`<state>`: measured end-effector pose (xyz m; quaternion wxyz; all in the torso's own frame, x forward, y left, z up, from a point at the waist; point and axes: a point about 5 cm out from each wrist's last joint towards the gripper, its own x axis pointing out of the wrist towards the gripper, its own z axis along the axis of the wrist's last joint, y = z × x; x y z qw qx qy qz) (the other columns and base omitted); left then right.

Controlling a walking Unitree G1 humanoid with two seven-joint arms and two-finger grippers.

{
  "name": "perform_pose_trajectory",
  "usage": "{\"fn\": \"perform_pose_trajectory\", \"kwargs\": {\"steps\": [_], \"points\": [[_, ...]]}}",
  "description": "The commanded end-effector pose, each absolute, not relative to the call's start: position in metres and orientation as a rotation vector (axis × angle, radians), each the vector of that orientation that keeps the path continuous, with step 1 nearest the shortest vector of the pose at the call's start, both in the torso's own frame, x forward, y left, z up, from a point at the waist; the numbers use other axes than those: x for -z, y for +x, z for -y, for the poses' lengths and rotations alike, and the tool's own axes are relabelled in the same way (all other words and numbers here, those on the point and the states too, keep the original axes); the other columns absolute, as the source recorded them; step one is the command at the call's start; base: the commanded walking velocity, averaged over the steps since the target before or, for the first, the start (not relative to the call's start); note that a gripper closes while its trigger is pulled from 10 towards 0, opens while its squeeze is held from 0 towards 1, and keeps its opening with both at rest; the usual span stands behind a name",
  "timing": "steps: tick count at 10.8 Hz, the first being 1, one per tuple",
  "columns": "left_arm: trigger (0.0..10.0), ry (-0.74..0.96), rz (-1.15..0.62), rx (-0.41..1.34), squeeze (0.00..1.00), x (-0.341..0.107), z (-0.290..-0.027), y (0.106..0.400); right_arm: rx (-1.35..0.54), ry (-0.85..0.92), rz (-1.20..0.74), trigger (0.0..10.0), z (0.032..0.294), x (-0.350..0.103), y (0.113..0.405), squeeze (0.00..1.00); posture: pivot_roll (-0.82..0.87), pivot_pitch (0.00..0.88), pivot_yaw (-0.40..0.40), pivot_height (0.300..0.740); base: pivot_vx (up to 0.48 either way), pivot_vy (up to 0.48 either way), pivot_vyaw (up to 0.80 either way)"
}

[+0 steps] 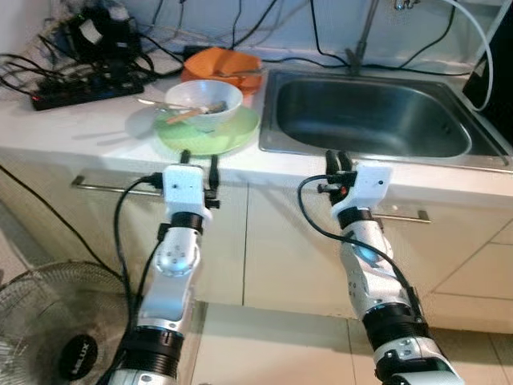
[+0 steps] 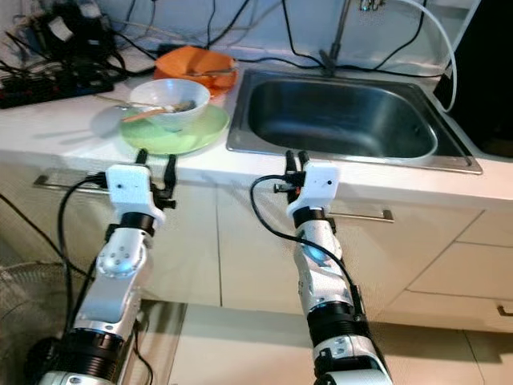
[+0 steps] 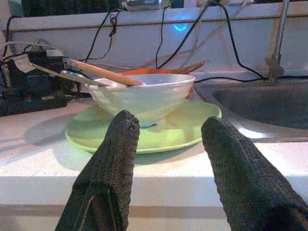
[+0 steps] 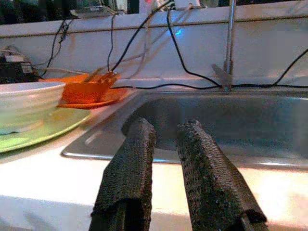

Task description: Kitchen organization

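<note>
Left gripper (image 1: pixel 199 158), fingers wide, hovers at the counter edge near a white bowl (image 1: pixel 203 103) on a green plate (image 1: pixel 210 136); right gripper (image 1: pixel 337 157), fingers narrow, faces the sink (image 1: pixel 369 116)

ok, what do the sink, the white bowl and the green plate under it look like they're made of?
Sink: stainless steel with a brushed, dull sheen, going by the grey metal and soft reflections.
White bowl: glossy and opaque with faint ribbing, so likely glazed ceramic, though melamine is possible.
Green plate: smooth, uniformly pale green with a soft shine; it looks like plastic or melamine, but could be glazed ceramic.
</note>
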<state>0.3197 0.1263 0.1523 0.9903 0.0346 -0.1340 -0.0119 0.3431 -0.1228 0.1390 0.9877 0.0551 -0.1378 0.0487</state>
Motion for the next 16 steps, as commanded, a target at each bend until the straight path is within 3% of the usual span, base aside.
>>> {"fn": "perform_pose_trajectory", "kwargs": {"steps": [1, 7, 16], "points": [[10.0, 0.072, 0.285, 0.014, 0.00, -0.1578, -0.1251, 0.3208, -0.101, 0.112, 0.277, 10.0, 0.1225, -0.1420, 0.3458, 0.00, 0.20, 0.032, -0.024, 0.740, 0.000, 0.000, 0.44], [10.0, 0.070, 0.281, 0.021, 0.00, -0.1559, -0.1235, 0.3191, -0.105, 0.109, 0.265, 10.0, 0.1209, -0.1377, 0.3435, 0.00, 0.20, 0.021, -0.022, 0.740, 0.000, 0.000, 0.31], [10.0, 0.070, 0.281, 0.033, 0.00, -0.1553, -0.1202, 0.3169, -0.111, 0.101, 0.259, 10.0, 0.1197, -0.1360, 0.3426, 0.00, 0.20, 0.017, -0.025, 0.740, 0.323, 0.000, 0.15]]}}
